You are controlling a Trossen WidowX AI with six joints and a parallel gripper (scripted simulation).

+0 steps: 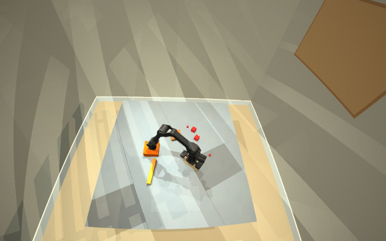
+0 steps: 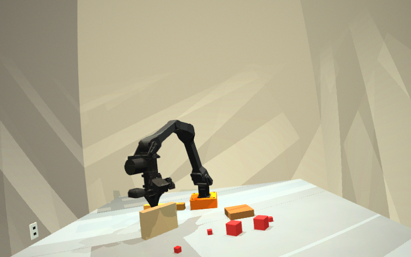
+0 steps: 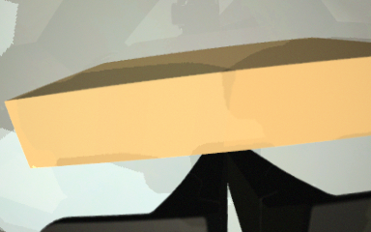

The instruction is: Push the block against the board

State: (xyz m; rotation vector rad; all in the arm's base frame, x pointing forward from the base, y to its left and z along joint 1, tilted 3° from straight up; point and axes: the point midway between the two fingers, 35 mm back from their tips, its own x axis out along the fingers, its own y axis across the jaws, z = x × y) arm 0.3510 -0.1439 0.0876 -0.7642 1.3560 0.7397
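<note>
A flat orange block, squarish from above, lies beyond the arm's base, apart from the others. A long yellow-orange bar lies in front of the base. A tan slab stands on its long, narrow edge, away from both. Which of the bar and the slab is the board, I cannot tell for certain. My gripper is shut and empty. It points down at the slab's base-facing side; its tips are hidden behind the slab's top edge in the wrist view. Contact is unclear.
Several red cubes of two sizes lie beyond the slab and the orange block, among them two larger cubes and three small ones. The orange arm base stands between the bar and the orange block.
</note>
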